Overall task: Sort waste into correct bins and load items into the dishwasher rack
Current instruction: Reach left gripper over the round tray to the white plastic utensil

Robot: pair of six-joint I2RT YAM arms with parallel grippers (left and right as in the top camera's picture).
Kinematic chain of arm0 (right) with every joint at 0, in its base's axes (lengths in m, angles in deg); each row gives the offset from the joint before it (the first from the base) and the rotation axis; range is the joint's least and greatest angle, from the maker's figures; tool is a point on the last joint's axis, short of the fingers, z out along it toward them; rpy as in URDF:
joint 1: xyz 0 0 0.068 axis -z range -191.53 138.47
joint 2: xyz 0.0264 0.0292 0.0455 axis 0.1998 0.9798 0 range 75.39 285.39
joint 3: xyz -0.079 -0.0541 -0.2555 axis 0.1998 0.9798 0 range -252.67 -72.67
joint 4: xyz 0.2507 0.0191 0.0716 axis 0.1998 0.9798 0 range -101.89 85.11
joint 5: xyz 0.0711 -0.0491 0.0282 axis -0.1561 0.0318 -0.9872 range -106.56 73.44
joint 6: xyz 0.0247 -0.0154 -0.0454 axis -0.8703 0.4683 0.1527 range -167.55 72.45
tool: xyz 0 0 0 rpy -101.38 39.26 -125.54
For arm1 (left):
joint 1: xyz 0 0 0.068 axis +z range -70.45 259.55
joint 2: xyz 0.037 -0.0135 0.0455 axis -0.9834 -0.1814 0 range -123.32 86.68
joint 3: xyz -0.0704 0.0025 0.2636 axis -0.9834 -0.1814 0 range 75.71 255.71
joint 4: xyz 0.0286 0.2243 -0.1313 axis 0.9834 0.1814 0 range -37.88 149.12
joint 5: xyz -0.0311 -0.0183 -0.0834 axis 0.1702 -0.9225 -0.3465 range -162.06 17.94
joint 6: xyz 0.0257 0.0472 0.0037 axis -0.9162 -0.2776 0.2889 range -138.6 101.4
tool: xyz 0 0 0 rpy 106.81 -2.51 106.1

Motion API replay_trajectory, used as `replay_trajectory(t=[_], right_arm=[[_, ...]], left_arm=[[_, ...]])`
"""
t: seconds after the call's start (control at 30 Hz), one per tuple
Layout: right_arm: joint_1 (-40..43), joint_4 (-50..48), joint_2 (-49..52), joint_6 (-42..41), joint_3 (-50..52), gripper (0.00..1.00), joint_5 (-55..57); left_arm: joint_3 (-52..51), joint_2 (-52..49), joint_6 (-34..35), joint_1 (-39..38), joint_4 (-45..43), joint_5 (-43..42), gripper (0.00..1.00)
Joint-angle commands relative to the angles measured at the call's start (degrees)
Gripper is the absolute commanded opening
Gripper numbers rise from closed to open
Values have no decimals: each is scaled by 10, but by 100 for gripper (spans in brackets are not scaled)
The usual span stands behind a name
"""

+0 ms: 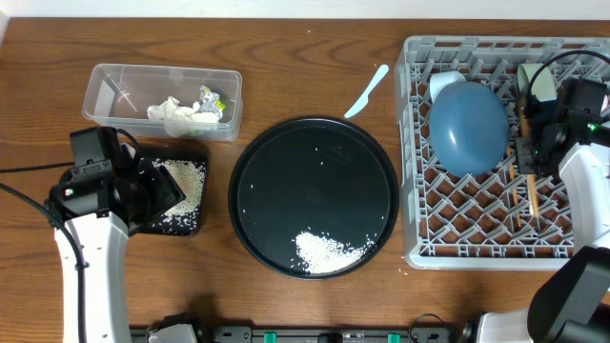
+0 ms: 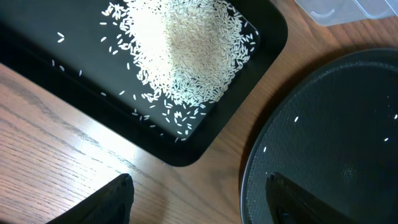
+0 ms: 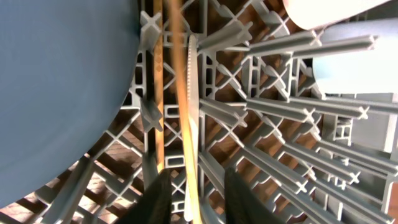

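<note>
- Just ahead of my left pincer [image 2: 199, 205], the shallow black rectangular tray [image 2: 37, 37] looks like smooth, glossy plastic.
- The loose white rice grains [image 2: 186, 56] on it are dull and chalky.
- Beside that pincer, the large round black tray [image 2: 323, 124] has a finely textured matt face.
- Beneath it, the brown wooden table [image 2: 62, 137] shows clear grain with a satin finish.
- Ahead of my right pincer [image 3: 199, 199], the large light-grey plastic rack [image 3: 298, 112] is matt moulded plastic.
- The wooden chopsticks [image 3: 158, 81] there look like bare wood.
- Alongside, I see the big dark-blue bowl [image 3: 62, 81] as smooth, with a soft sheen.

The lattice rack [image 1: 419, 57] is light grey, its big bowl [image 1: 467, 127] dark blue, a far bowl [image 1: 540, 82] perhaps mint-green.
</note>
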Motion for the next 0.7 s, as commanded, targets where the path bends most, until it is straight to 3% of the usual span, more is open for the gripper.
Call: replay_trajectory(t=[0.0,0.13,0.3,0.4,0.5,0.67], right_arm=[[4,-2,3,-26,3,30,-5],[4,4,-3,-79,-3,36,-25],[4,43,-37,-82,-30,48,-184],[4,51,-67,-83,-33,48,-233],[-1,68,-94,-92,-33,48,-236],[-9,106,-124,-99,-33,49,-239]], left_arm=[[4,-2,1,3,1,1,70],[4,-2,0,3,-1,1,70],[15,-2,-41,-31,-11,-34,70],[38,-6,-58,-83,-21,-33,70],[72,-23,-63,-144,-37,-26,80],[139,-90,-86,-247,-88,-22,84]])
